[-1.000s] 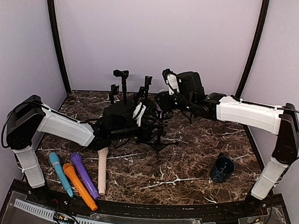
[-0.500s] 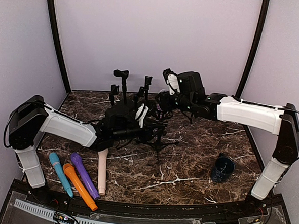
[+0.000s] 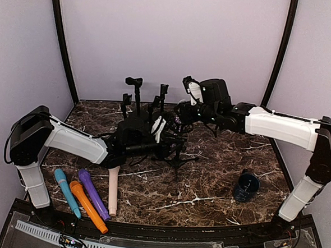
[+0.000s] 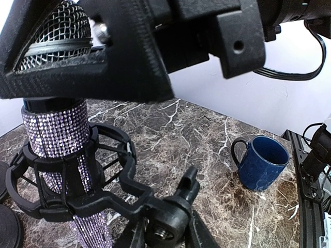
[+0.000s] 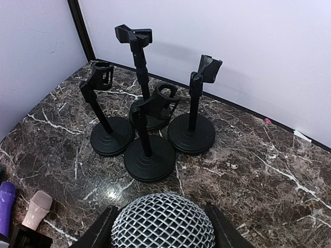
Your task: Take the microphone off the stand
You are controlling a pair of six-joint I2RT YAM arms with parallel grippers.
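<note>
The microphone has a purple sparkly body [image 4: 54, 139] and a silver mesh head [image 5: 163, 222]. It stands upright in a black shock-mount stand [image 4: 103, 191] on tripod legs [image 3: 177, 158] at the table's middle. My right gripper [image 3: 180, 115] is shut on the mesh head, with one black finger on each side of it [image 5: 95, 232]. My left gripper [image 3: 167, 141] is shut on the stand's joint below the mount [image 4: 165, 227]. The microphone body still sits inside the mount's ring.
Several empty black round-base mic stands [image 5: 150, 155] cluster behind the tripod [image 3: 136, 100]. A blue mug [image 3: 246, 186] stands at the right. Blue [image 3: 67, 192], orange [image 3: 87, 206], purple [image 3: 92, 194] and beige [image 3: 112, 188] microphones lie at the front left.
My right arm has shifted slightly to the right with the microphone head in its grip. My left arm has edged a little to the right at the stand.
</note>
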